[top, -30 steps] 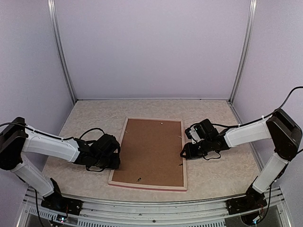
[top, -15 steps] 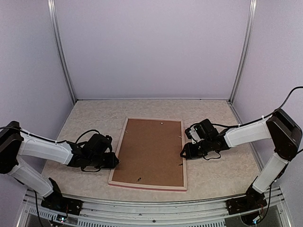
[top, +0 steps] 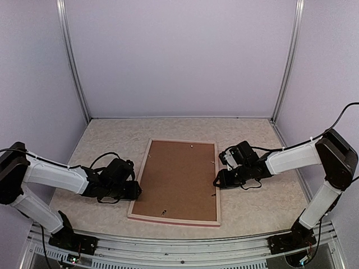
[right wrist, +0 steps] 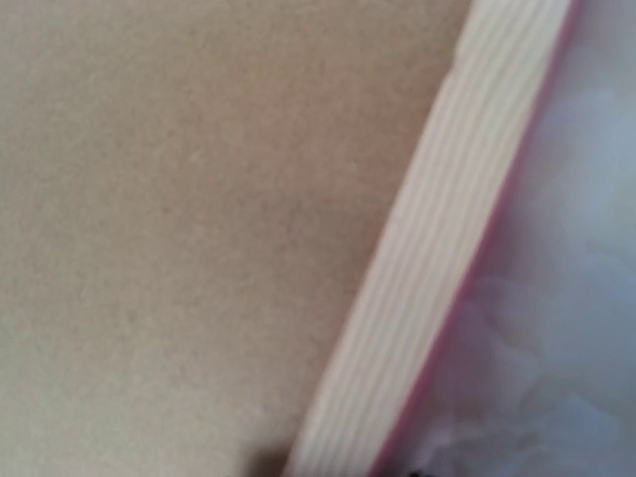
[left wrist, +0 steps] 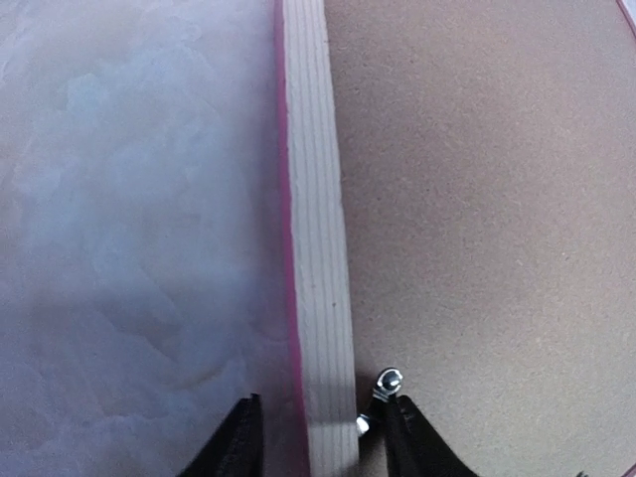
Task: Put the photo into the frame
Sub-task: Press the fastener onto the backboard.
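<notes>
The frame (left wrist: 318, 248) is laid face down on the table (top: 112, 137), its left rail straddled by the spread left gripper (left wrist: 323, 442). The right gripper (top: 219, 180) is placed at its right rail; it is partly open.

Your white-shelled arms (top: 56, 176) have black joints, a black left gripper (top: 138, 191) and right gripper (top: 216, 181), and looping black cables (top: 104, 158).

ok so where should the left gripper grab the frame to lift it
Probably the frame by its left long rail, coming from outside: it lies flat, back up, with the backing board filling the middle, so only that thin outer edge is exposed.
</notes>
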Robot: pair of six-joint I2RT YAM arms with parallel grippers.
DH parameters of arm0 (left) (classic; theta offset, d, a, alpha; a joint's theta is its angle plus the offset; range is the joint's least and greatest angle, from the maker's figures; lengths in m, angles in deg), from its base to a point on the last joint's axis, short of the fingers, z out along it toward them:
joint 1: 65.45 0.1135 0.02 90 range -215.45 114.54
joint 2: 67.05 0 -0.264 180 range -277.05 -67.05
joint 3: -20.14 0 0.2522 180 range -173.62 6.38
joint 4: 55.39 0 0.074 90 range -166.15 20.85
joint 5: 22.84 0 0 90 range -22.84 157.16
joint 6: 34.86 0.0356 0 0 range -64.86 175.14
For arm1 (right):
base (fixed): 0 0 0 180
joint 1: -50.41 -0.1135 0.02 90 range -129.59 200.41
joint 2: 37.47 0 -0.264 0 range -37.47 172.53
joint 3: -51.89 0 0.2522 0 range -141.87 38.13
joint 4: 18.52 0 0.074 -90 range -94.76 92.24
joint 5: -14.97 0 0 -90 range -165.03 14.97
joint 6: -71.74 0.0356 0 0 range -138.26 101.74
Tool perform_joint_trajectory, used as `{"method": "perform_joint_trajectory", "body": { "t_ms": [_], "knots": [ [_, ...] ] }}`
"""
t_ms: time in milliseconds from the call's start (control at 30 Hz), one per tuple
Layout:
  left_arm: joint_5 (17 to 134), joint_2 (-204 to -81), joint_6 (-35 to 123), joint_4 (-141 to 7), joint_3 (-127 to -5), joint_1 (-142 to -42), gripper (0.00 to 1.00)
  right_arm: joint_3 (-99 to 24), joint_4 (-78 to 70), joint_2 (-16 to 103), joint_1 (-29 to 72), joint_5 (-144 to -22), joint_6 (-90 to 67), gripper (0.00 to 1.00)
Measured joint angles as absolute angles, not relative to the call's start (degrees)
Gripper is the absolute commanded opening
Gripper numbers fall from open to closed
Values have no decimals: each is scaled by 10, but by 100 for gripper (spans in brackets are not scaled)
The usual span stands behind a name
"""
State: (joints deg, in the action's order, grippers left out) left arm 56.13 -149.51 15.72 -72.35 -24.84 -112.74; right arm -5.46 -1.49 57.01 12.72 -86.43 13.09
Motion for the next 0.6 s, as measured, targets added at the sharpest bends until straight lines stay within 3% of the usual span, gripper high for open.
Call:
{"method": "perform_joint_trajectory", "body": {
  "t_ms": [100, 233, 400, 600],
  "knots": [
    [548, -1500, 162, -738, -256, -1127, 54, -55, -15, 570, 127, -865, 131, 37],
    [544, -1502, 166, -752, -262, -1127, 54, -55, -15, 570, 127, -865, 131, 37],
    [546, -1503, 169, -762, -269, -1127, 45, -55, -16, 570, 127, -866, 131, 37],
    [568, -1503, 165, -747, -264, -1124, 26, -54, -16, 570, 127, -866, 131, 37]
  ]
}}
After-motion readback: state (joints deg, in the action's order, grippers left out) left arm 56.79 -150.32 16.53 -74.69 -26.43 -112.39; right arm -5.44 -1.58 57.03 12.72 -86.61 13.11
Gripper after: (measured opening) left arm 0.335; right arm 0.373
